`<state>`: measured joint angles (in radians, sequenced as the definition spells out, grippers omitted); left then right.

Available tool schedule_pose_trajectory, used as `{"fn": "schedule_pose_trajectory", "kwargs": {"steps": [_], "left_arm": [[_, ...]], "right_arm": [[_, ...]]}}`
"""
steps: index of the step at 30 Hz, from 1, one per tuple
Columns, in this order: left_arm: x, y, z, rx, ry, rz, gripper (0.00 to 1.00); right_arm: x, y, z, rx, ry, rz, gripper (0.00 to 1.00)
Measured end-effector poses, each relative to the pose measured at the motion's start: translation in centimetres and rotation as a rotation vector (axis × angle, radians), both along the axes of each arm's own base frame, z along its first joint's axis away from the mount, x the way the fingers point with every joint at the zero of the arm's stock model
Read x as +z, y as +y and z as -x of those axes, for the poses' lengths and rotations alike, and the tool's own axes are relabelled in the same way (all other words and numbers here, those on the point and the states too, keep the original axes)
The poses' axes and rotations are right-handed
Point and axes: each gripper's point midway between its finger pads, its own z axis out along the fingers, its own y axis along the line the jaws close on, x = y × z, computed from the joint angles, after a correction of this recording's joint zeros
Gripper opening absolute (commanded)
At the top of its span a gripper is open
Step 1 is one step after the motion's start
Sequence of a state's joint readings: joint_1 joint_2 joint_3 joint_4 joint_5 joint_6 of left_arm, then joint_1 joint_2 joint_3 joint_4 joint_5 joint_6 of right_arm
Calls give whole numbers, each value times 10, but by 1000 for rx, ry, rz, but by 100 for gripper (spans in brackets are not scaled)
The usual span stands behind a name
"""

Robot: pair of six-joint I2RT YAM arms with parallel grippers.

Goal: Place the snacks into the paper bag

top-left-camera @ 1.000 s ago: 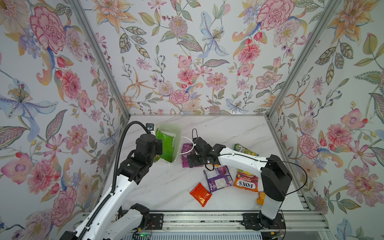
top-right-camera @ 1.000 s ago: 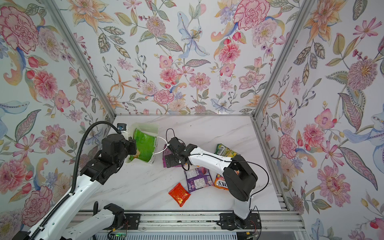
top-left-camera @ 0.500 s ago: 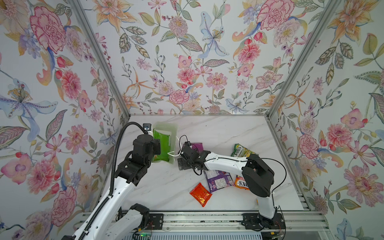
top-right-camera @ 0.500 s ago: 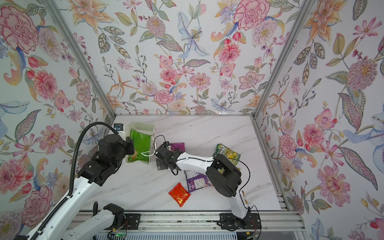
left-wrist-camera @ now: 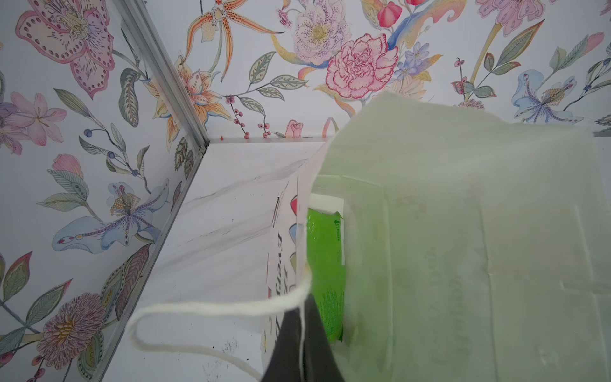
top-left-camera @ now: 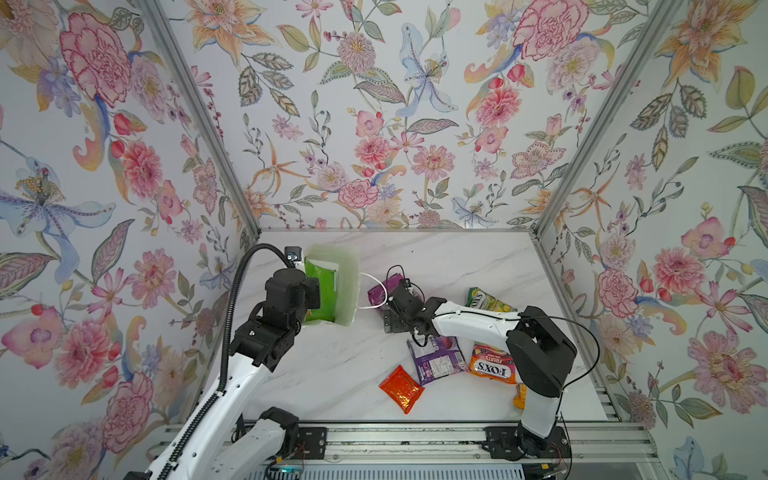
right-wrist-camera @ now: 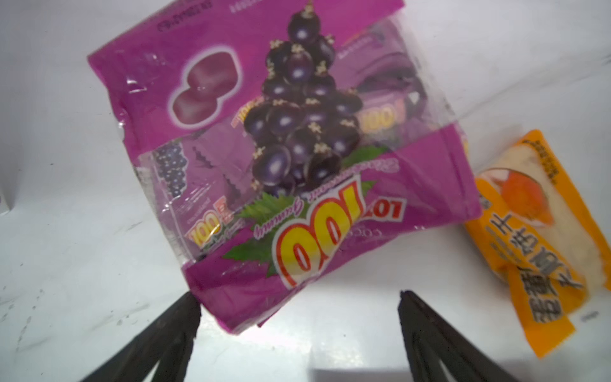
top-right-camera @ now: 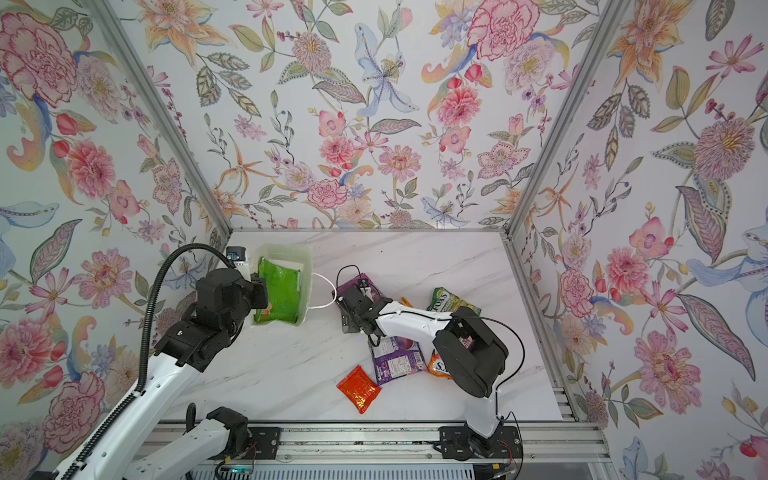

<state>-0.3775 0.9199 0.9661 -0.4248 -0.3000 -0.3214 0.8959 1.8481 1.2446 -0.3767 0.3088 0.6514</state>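
Right hand (right-wrist-camera: 297, 296) wide apart at purple packet (right-wrist-camera: 281, 148), orange sachet (right-wrist-camera: 542, 244) beside; left hand (left-wrist-camera: 304, 330) clamped on paper bag (left-wrist-camera: 463, 231).

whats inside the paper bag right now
A green chips bag sits inside the paper bag, visible in both top views and the left wrist view. Anything beneath or behind it cannot be seen: the packet and the bag's walls cover the bottom.

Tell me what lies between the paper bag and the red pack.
Nothing: bare table runs from the bag to the red pack, as both top views show.
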Motion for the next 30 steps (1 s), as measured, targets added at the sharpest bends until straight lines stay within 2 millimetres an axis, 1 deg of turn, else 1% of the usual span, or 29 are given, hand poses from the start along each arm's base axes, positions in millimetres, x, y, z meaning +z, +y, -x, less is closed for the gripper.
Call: {"fn": "schedule_pose_trajectory", "kwargs": {"steps": [4,6,10,11,16,20,22,24,27,30], "left_arm": [[0,2,0,5,0,0,0],[-1,2,-1,7,2,0,0],[-1,2,-1,5,4,0,0],[-1,2,-1,5,4,1,0],[-2,3,-2,7,6,1,0],[-2,3,-2,9,6,1,0],[-2,4,-2,10,6,2,0],[-2,3,-2,9,7,2,0],[-3,3,-2,6,7,3,0],[-4,2,-2,0,8,6,0]], "right_arm": [[14,-12,-7,-24,-8,-49,96],[21,-14,-6,-28,-2,-103,95],[35,-13,0,-69,12,-329,92],[35,-16,1,-107,21,-409,91],[28,-21,-5,-286,60,-642,88],[26,-17,-10,-392,91,-754,88],[22,-16,-12,-432,110,-782,88],[13,-16,-12,-471,135,-787,88],[1,-17,-15,-515,166,-772,88],[-6,-16,-21,-538,180,-755,88]]}}
